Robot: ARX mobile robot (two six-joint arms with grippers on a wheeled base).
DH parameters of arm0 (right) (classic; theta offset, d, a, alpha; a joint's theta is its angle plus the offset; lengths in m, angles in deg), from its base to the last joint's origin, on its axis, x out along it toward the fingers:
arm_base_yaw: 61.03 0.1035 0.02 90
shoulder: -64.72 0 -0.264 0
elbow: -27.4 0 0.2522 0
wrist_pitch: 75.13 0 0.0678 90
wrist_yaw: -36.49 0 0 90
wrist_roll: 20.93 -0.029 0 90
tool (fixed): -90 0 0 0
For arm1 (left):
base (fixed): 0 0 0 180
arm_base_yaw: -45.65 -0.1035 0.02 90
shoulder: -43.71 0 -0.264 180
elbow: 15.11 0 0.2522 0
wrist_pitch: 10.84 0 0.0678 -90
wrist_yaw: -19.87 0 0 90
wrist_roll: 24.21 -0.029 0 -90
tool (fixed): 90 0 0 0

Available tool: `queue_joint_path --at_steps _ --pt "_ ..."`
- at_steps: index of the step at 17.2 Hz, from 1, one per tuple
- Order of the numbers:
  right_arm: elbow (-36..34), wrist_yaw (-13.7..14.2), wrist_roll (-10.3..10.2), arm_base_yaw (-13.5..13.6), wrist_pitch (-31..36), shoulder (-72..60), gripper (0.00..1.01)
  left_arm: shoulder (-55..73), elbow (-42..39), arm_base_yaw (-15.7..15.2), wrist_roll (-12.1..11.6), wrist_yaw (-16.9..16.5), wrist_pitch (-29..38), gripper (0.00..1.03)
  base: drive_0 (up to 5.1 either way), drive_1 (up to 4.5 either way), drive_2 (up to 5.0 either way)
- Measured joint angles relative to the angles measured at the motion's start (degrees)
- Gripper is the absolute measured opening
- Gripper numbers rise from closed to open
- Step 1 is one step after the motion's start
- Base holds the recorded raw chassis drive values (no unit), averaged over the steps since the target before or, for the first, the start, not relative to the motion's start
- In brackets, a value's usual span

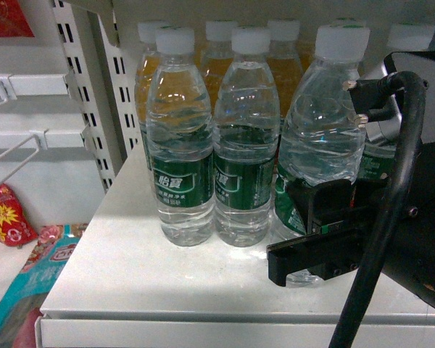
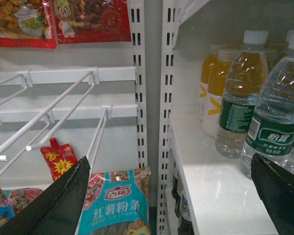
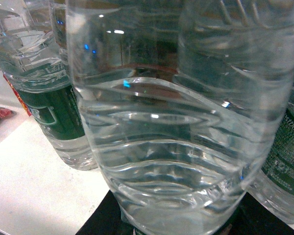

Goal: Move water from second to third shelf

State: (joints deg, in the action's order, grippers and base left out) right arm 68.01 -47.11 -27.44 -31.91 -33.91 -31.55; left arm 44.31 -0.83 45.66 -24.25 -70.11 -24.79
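At least 4 water bottles stand in the front row on the white shelf (image 1: 130, 283), and the third from the left is the water (image 1: 320, 138) the right gripper (image 1: 315, 225) has around it. Its black fingers (image 1: 304, 257) sit at the bottle's lower part, at the green label, and 1 finger reaches left past the bottle's base. In the right wrist view the water (image 3: 176, 147) fills nearly the whole frame, its ribbed clear wall pressed close to the camera, with dark gripper parts just under its base; the bottle stands upright on the shelf.

Left of the water stand 2 more bottles (image 1: 210, 145) of the same kind, touching side by side, white caps on. Behind the water row are orange drinks (image 1: 221, 65), caps just showing above. A black cable (image 1: 388, 217) runs down over the right arm.

The left gripper (image 2: 171, 196) is well left of the water, at the slotted upright (image 2: 166, 98) by the shelf's edge. Its 2 dark fingers (image 2: 54, 205) are spread wide at the bottom corners of the left wrist view, with nothing between them. Beyond them hang wire hooks (image 2: 63, 112) and snack packs (image 2: 120, 200).
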Motion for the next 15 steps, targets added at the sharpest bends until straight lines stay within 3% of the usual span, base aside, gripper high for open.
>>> queue_joint_path --at_steps 4,5,6,9,15 --pt "-0.5 -0.8 0.2 -0.4 0.8 0.0 0.36 0.0 0.0 0.0 0.0 0.0 0.0 0.98 0.0 0.00 0.0" --pt "-0.7 -1.0 0.3 -0.4 1.5 0.0 0.68 0.0 0.0 0.0 0.0 0.0 0.0 0.98 0.0 0.00 0.0" --pt "-0.7 -1.0 0.3 -0.4 1.8 0.0 0.79 0.0 0.0 0.0 0.0 0.0 0.0 0.98 0.0 0.00 0.0" --pt "-0.7 -1.1 0.3 -0.4 1.6 0.0 0.99 0.0 0.0 0.0 0.0 0.0 0.0 0.98 0.0 0.00 0.0" --pt "-0.7 -1.6 0.3 -0.3 1.0 0.0 0.98 0.0 0.0 0.0 0.0 0.0 0.0 0.98 0.0 0.00 0.0"
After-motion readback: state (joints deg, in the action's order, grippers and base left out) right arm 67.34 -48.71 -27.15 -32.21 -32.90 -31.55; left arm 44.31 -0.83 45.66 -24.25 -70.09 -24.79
